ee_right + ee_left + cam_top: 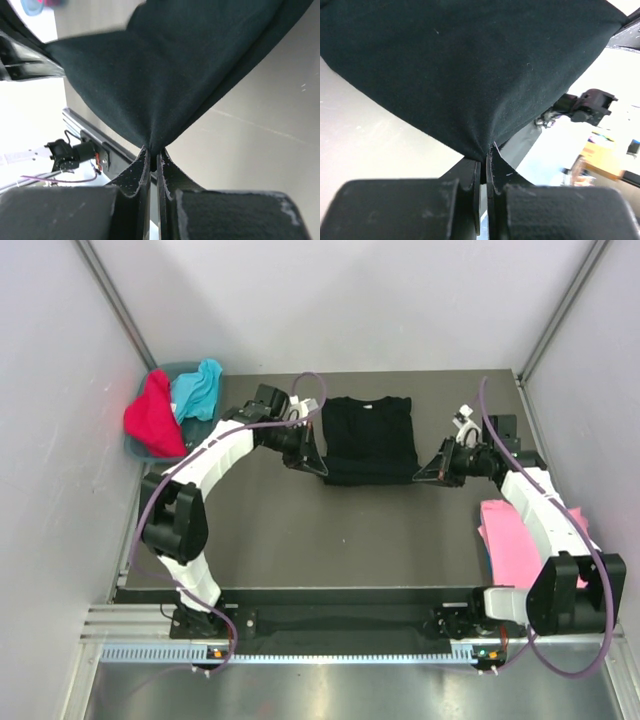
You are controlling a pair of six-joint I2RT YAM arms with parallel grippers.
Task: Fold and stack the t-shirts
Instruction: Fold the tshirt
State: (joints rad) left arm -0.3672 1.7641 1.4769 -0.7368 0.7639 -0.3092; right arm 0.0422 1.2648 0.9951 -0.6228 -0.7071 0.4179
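The black t-shirt (370, 435) lies mid-table (260, 530), partly folded into a rough square with its collar at the far edge. The left gripper (318, 468) is clenched on its near left corner and the right gripper (422, 476) on its near right corner. Both wrist views show cloth pinched between closed fingers and drawn up into a tent. The fabric looks soft, light and limp, so it sags between the 2 grips and will likely crease wherever it drops. Corners and hem are the places to hold, since a mid-panel pinch would bunch it. How many layers each pinch catches is hard to tell. The pink t-shirt (510, 540) lies under the right arm, while the red t-shirt (153, 418) and turquoise t-shirt (198, 388) sit in a bin (137, 448) at the far left
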